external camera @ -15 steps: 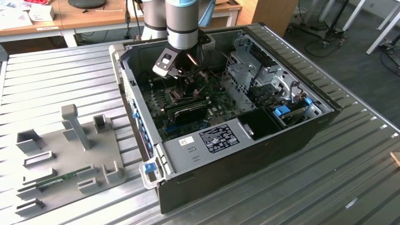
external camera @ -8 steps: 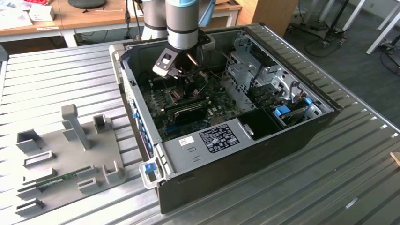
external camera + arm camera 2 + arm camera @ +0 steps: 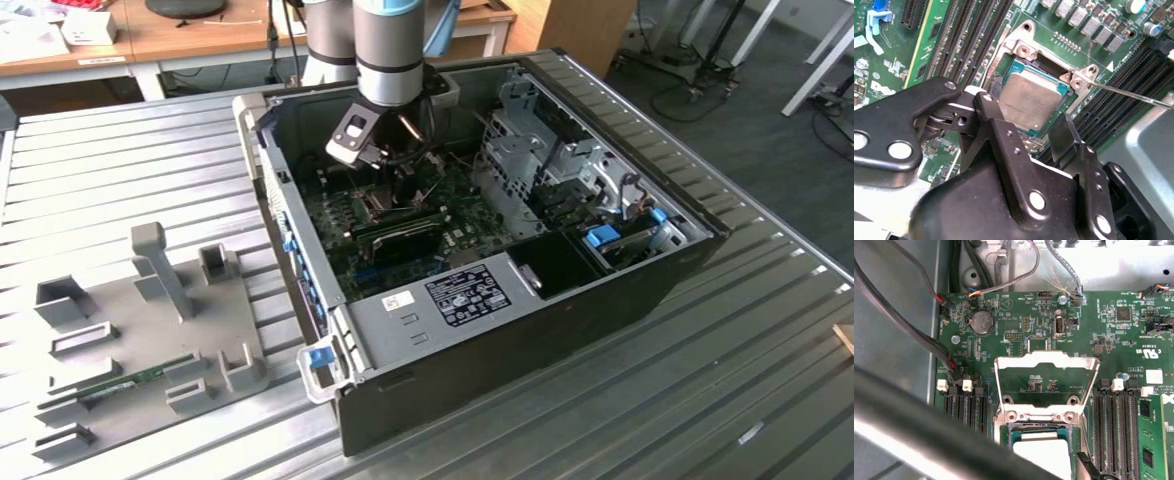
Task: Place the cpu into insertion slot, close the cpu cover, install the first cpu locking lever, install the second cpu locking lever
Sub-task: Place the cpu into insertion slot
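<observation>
Placing looked done: the chip (image 3: pixel 1031 102) lay flat in the socket (image 3: pixel 1023 50) at the board's (image 3: pixel 1004 320) middle, the gripper (image 3: pixel 1021 112) just above it with fingers spread, pinching nothing; the cover (image 3: pixel 1046 357) stood raised, wanting lowering

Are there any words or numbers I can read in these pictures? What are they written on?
None can be read for certain.
Black label with white print on the grey metal panel: too small to read.
Small white sticker beside it: too small to read.
White lettering on the green motherboard: too small to read.
White triangle sign on that motherboard: a shape, no words.
</observation>
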Controlling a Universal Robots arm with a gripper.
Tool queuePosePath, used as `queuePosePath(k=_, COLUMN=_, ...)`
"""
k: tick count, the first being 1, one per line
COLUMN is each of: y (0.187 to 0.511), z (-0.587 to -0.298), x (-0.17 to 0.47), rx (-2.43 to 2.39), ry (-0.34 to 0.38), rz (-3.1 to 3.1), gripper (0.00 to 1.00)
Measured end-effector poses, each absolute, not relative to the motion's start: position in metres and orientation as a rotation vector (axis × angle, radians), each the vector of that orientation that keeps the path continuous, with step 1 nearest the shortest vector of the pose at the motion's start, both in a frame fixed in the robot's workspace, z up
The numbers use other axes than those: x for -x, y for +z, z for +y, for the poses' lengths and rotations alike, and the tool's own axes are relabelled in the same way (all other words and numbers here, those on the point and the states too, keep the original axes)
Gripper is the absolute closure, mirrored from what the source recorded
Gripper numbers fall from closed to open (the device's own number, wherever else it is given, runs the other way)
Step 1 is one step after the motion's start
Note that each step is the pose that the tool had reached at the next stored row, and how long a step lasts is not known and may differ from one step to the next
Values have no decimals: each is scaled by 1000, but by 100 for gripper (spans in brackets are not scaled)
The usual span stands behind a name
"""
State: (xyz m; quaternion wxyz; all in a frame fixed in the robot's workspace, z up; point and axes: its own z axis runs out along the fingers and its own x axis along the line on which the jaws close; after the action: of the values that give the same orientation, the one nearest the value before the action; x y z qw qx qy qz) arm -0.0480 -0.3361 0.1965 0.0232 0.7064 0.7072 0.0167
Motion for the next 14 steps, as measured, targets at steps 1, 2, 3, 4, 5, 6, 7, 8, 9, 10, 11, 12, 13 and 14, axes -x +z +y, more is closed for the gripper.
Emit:
queuePosePath(k=1, y=196, z=-336, x=48, rx=-2176, ry=52, rz=2200, gripper=36)
queuePosePath(k=2, y=195, z=-336, x=48, rx=-2168, ry=52, rz=2209, gripper=36)
queuePosePath(k=3, y=195, z=-336, x=48, rx=-2166, ry=52, rz=2211, gripper=36)
queuePosePath(k=4, y=195, z=-336, x=48, rx=-2165, ry=52, rz=2212, gripper=36)
queuePosePath(k=5, y=194, z=-336, x=48, rx=-2165, ry=52, rz=2212, gripper=36)
queuePosePath(k=6, y=194, z=-336, x=48, rx=-2165, ry=52, rz=2212, gripper=36)
queuePosePath(k=7, y=193, z=-336, x=48, rx=-2165, ry=52, rz=2212, gripper=36)
queuePosePath(k=8, y=193, z=-336, x=48, rx=-2165, ry=52, rz=2212, gripper=36)
queuePosePath(k=9, y=192, z=-336, x=48, rx=-2165, ry=52, rz=2212, gripper=36)
queuePosePath(k=10, y=192, z=-336, x=48, rx=-2165, ry=52, rz=2212, gripper=36)
queuePosePath(k=11, y=192, z=-336, x=48, rx=-2165, ry=52, rz=2212, gripper=36)
queuePosePath(k=12, y=191, z=-336, x=48, rx=-2165, ry=52, rz=2212, gripper=36)
queuePosePath(k=13, y=191, z=-336, x=48, rx=-2165, ry=52, rz=2212, gripper=36)
queuePosePath(k=14, y=191, z=-336, x=48, rx=-2165, ry=52, rz=2212, gripper=36)
